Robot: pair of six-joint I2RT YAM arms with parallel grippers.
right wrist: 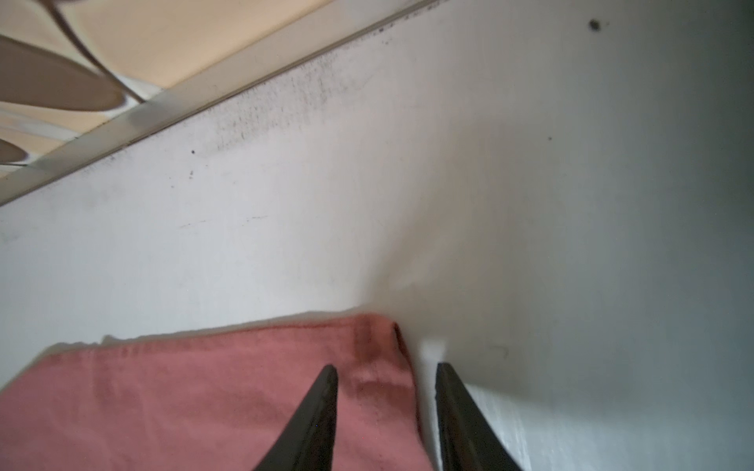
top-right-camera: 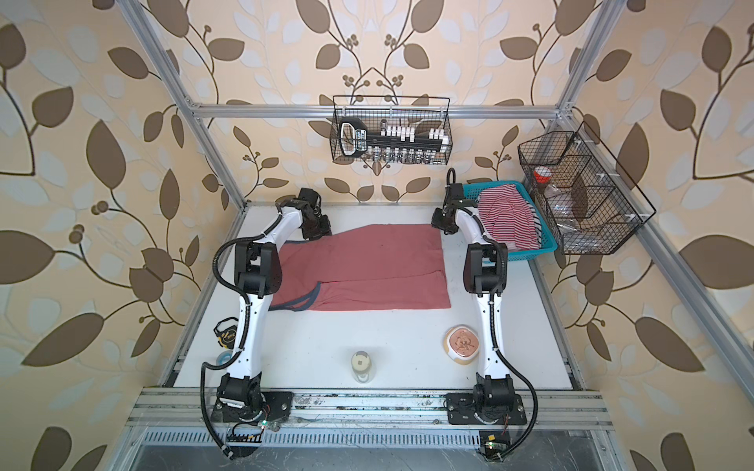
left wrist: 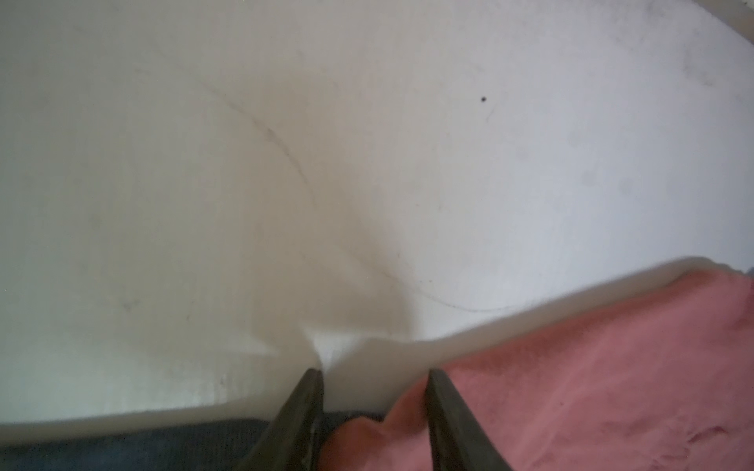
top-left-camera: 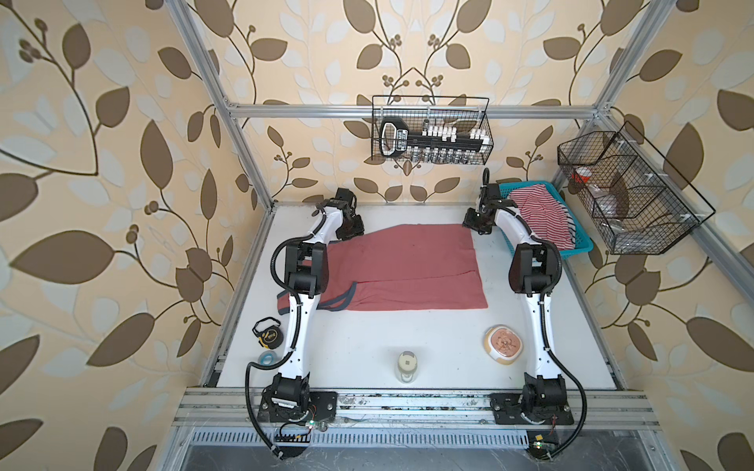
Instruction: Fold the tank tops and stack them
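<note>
We find the brick-red tank top [top-left-camera: 404, 265] flat on the table [top-left-camera: 367, 346], long axis left to right. Our left tool [left wrist: 375, 379] and right tool [right wrist: 385, 375], both part-open and clasping nothing yet, straddle its upper corners. The striped tank top [top-left-camera: 538, 216] lies in the basket [top-left-camera: 577, 250], upper right.

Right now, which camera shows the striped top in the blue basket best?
A top view: the striped tank top lies heaped in the blue basket, only its edge hidden by the right arm. Both top views show this alike. Neither wrist view shows it; they show the red tank top and white table.
</note>
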